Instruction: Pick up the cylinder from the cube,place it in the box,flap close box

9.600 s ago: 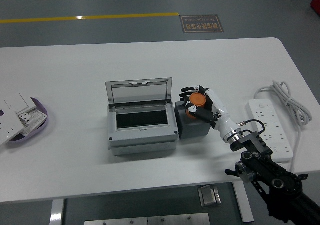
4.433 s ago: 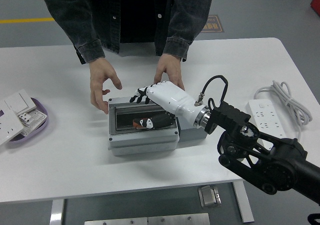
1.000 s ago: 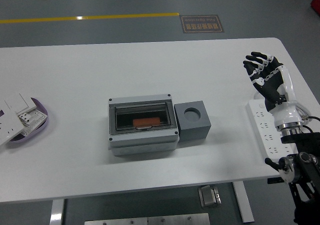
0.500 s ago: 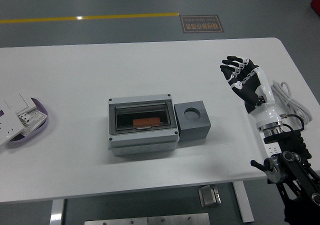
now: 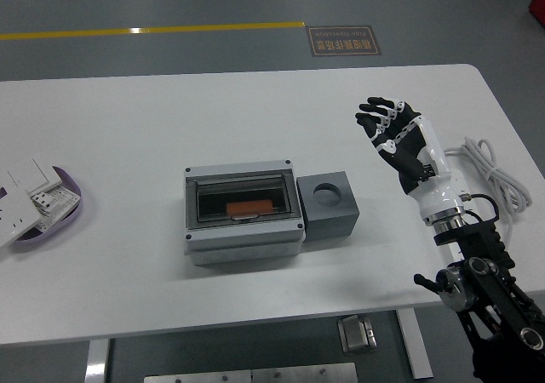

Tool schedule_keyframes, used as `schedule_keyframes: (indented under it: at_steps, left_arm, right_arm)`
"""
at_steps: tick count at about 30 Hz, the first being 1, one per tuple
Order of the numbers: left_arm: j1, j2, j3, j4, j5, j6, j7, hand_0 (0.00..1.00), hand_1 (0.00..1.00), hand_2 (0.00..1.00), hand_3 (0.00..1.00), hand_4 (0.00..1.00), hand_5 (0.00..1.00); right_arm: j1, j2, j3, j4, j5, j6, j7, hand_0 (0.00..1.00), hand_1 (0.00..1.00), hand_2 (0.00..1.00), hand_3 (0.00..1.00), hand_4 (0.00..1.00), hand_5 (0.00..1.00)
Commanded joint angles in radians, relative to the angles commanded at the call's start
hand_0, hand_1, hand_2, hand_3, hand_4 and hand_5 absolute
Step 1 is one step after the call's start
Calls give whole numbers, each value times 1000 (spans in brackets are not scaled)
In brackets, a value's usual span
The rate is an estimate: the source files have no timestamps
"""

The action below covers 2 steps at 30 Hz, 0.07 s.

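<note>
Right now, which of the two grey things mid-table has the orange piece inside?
The larger grey box, left of the cube. Its clear lid is shut over the orange cylinder; the cube's round socket is empty.

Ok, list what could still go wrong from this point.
1. The right hand hovers open above the table, near the white cable; swinging back, it might snag it.
2. The box has its lid down over the orange cylinder, but whether it is latched cannot be seen.
</note>
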Motion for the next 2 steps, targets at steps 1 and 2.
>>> schedule_keyframes:
  at_steps: [1,2]
  left_arm:
    - [0,0,0,0,0,0,0,621,627,598,665,713,246]
    - [-1,0,0,0,1,0,0,621,627,598,665,713,246]
  right_arm:
    - [2,0,-1,-1,-3,-1,-1,675,632,633,616,785,255]
    - [3,0,-1,-1,-8,-1,-2,675,632,633,616,785,255]
